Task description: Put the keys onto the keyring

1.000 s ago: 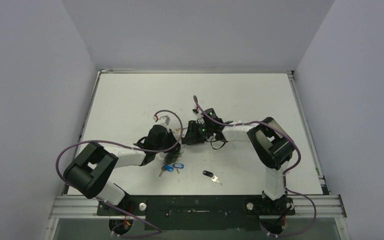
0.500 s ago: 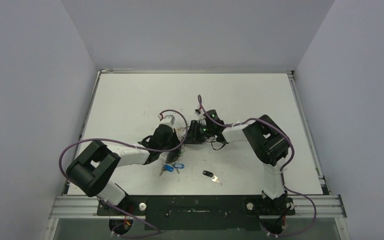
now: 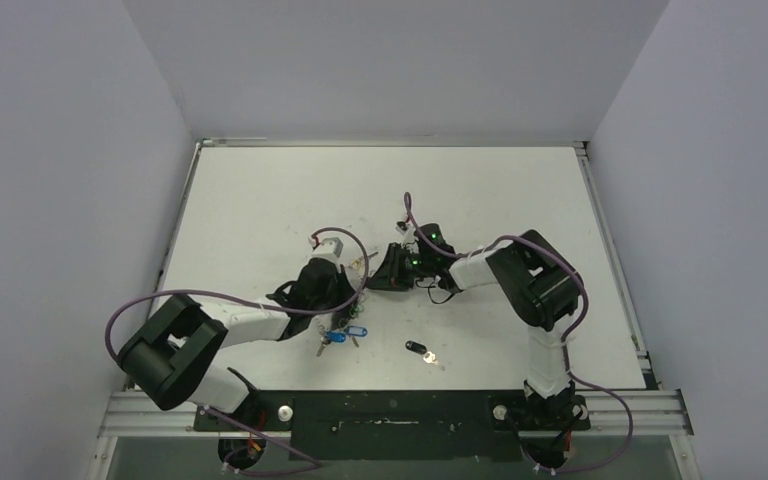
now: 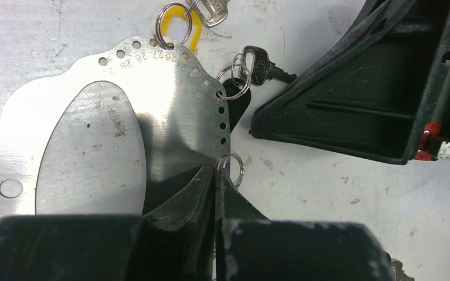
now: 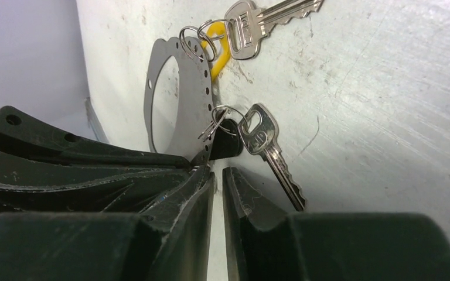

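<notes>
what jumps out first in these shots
A shiny holed metal plate sits mid-table, its edge pinched by the left gripper. Small rings hang keys from its holes: a yellow-tagged key and a plain silver key just ahead of the right gripper, fingers nearly closed.

Flat silvery perforated keyring (image 4: 170, 117), yellow-tagged key (image 5: 249, 20) and black-tagged key (image 5: 263, 140) ringed to its edge

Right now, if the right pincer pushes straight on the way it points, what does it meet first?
Probably the black key tag, hung on the edge of the keyring, just ahead of the right pincer. Its silver key lies slightly right of that line. How far ahead is unclear from the wrist view.
</notes>
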